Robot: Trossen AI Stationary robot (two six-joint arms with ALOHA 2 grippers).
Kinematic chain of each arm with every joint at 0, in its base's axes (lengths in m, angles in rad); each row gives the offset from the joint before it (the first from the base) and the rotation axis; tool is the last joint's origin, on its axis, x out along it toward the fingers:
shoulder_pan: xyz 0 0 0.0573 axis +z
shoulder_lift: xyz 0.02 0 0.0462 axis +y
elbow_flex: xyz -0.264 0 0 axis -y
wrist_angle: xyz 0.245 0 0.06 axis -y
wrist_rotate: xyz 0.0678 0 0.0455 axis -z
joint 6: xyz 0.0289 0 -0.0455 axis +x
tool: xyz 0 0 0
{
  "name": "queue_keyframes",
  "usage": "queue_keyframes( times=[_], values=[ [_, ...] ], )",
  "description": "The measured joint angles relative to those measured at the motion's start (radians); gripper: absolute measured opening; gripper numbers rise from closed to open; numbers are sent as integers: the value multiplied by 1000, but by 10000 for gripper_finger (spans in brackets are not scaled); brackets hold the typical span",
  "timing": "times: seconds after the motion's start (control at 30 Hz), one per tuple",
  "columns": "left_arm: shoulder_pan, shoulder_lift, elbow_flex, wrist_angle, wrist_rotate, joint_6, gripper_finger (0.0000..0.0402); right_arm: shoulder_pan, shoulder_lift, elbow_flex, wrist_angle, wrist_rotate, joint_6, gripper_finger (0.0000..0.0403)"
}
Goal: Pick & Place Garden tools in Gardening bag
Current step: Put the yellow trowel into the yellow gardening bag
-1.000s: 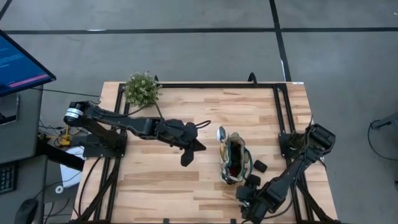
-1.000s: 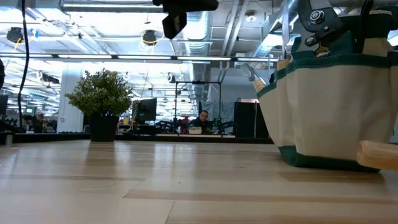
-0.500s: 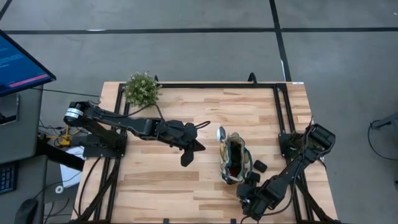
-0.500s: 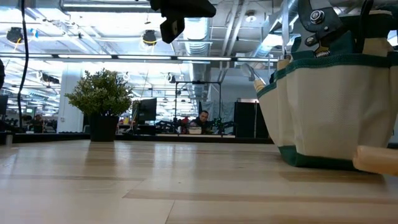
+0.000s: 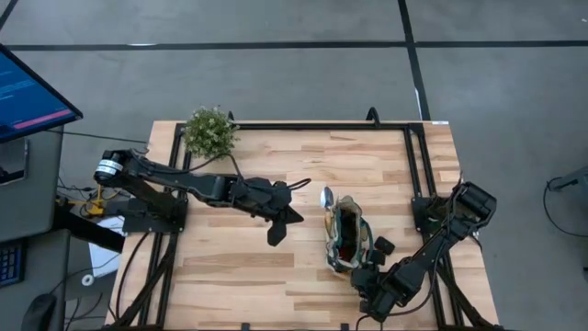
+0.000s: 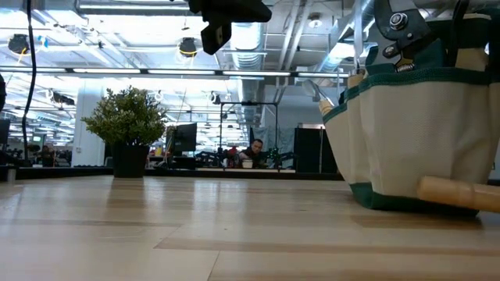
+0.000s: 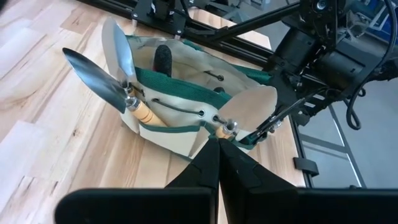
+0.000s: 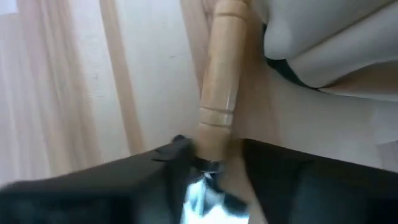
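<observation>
- Already, two trowels (image 7: 102, 81) and the shears (image 6: 402, 31) are stowed in the gardening bag (image 5: 347, 241), right of bench (image 5: 239, 262) centre.
- One wooden-handled tool (image 8: 219, 93) is clamped by the right tool (image 8: 214, 158) beside the bag.
- Closed and empty, the left tool (image 5: 276, 230) hangs mid-bench.

Light plank-wood table (image 5: 257, 267) on a black frame (image 5: 312, 125), standing on grey floor (image 5: 276, 74) crossed by dark lines. A blue-lit monitor (image 5: 28, 92) sits off the table's left side, a keyboard (image 5: 9, 262) and mouse (image 5: 37, 311) below it. A potted plant (image 6: 129, 129) at the far edge. Beyond: open hall, white ceiling ducts (image 6: 250, 35), bright overhead lights (image 6: 187, 47), desks with screens (image 6: 183, 139), a seated person (image 6: 254, 150) far back.
</observation>
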Motion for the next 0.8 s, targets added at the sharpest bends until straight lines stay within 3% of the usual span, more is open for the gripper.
queue_keyframes(
  times=[0.1,0.17,0.33,0.8],
  values=[
    [0,0,0,0,-8,0,2,-1,-6,-1,-9,-3,0,71],
    [0,0,0,0,-8,0,2,-1,-8,3,-17,-23,0,41],
    [0,0,0,0,-8,0,2,18,-13,71,-166,-92,3,45],
    [0,0,0,0,-7,4,2,99,-96,464,-1023,-75,-41,45]
  ],
)
